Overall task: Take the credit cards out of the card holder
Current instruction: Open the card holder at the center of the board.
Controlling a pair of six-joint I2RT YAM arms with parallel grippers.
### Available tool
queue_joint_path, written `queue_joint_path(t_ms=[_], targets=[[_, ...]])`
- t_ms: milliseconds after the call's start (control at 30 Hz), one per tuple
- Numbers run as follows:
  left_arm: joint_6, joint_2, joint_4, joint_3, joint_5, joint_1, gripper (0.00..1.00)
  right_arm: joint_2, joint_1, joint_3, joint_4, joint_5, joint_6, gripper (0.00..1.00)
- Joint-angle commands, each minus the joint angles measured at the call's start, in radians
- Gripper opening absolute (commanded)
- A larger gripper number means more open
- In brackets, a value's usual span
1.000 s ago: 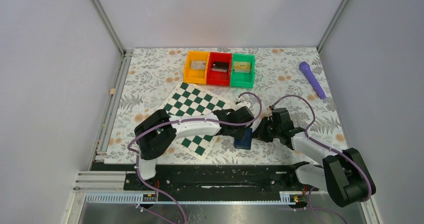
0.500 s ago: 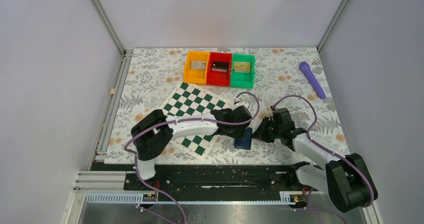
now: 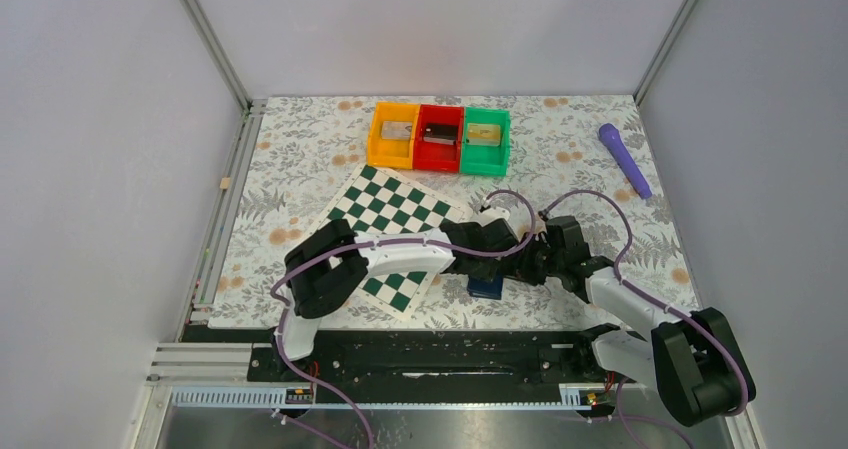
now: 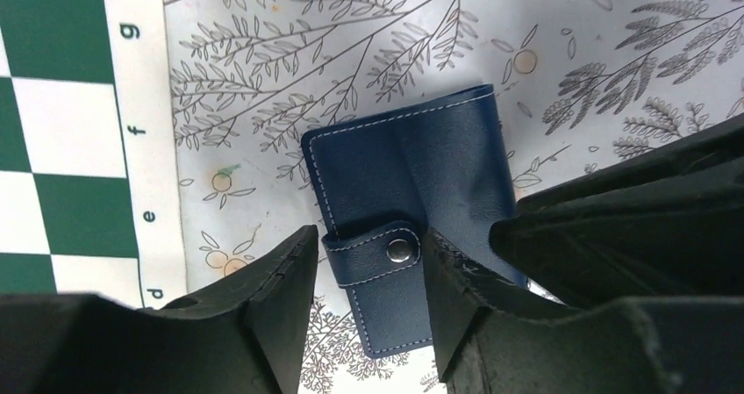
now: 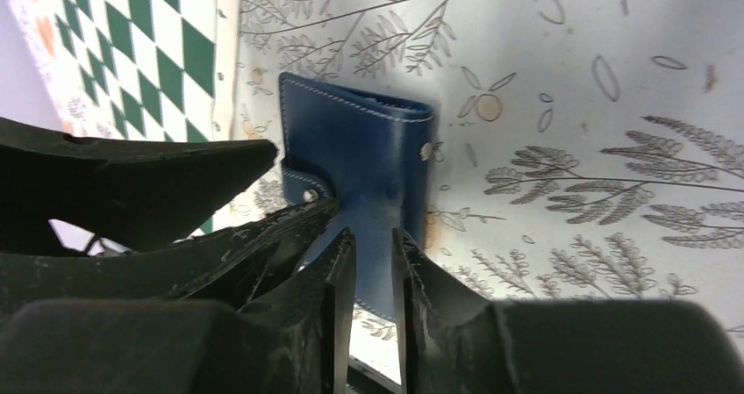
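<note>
The card holder (image 3: 486, 287) is a blue wallet lying closed on the floral cloth, its strap snapped shut. It also shows in the left wrist view (image 4: 412, 166) and the right wrist view (image 5: 360, 139). No credit cards show; the closed wallet hides its pockets. My left gripper (image 3: 496, 261) is open just above the wallet, and its fingers straddle the strap tab (image 4: 368, 236). My right gripper (image 3: 526, 267) comes in from the right, low over the wallet's near part (image 5: 373, 236). Its jaws stand a narrow gap apart with nothing between them.
The green-and-white chessboard (image 3: 395, 224) lies left of the wallet under my left arm. An orange bin (image 3: 376, 141), a red bin (image 3: 422, 147) and a green bin (image 3: 503, 147) stand at the back, each holding a small flat item. A purple cylinder (image 3: 624, 159) lies at the back right.
My left arm has shifted slightly right, its gripper still over the wallet. My right gripper has shifted only slightly. The wallet stays closed in the same spot.
</note>
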Motion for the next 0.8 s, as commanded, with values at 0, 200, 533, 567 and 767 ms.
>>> queue_joint_path(t_ms=[0,200,533,567,767], targets=[[0.015,0.035,-0.019,0.035,-0.043,-0.003,0.44,-0.019,0.001,0.008,0.086,-0.069,0.046,0.24],[-0.001,0.024,-0.003,0.020,-0.035,-0.004,0.24,0.052,0.001,-0.025,0.234,-0.106,0.122,0.14],[-0.016,-0.035,0.044,-0.029,0.019,0.001,0.00,0.250,0.001,-0.039,0.346,-0.109,0.183,0.06],[-0.020,-0.045,0.054,-0.041,0.033,0.004,0.00,0.258,0.001,-0.044,0.331,-0.085,0.182,0.05],[-0.021,-0.096,0.093,-0.099,0.073,0.030,0.00,0.254,0.001,-0.074,0.285,0.004,0.185,0.04]])
